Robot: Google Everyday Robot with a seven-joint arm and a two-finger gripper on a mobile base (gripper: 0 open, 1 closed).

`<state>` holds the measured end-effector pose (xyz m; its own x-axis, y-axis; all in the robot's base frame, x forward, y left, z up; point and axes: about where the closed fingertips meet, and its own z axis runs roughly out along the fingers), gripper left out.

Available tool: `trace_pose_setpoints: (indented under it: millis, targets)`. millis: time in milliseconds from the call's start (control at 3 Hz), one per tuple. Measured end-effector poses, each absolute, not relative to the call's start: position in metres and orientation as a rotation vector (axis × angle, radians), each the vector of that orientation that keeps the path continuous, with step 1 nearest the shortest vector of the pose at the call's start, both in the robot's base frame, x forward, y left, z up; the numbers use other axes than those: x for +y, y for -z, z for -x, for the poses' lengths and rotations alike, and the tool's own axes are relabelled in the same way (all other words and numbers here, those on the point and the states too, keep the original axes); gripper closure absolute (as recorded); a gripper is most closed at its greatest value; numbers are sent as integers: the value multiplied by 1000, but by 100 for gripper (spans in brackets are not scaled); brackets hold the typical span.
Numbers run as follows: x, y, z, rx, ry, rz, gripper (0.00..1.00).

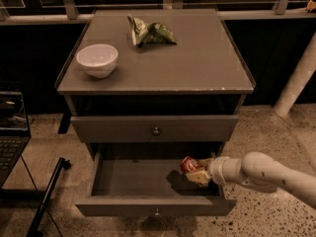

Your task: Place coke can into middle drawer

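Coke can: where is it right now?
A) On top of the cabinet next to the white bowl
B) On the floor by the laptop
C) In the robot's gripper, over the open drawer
C: the gripper is closed on the coke can over the right side of the open middle drawer, while only the bowl and the snack bag sit on the cabinet top.

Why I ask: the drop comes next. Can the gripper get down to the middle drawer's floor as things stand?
Probably yes. The gripper, shut on the coke can, hangs over the right side of the open middle drawer. I see nothing on the grey floor under it but its shadow.
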<state>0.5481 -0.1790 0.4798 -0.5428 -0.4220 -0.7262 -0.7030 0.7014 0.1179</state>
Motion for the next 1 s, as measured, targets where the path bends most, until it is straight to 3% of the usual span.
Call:
trace_pose_setpoints:
  millis: [1000]
  targets:
    - [-187, -428, -550, 2320, -580, 822, 100]
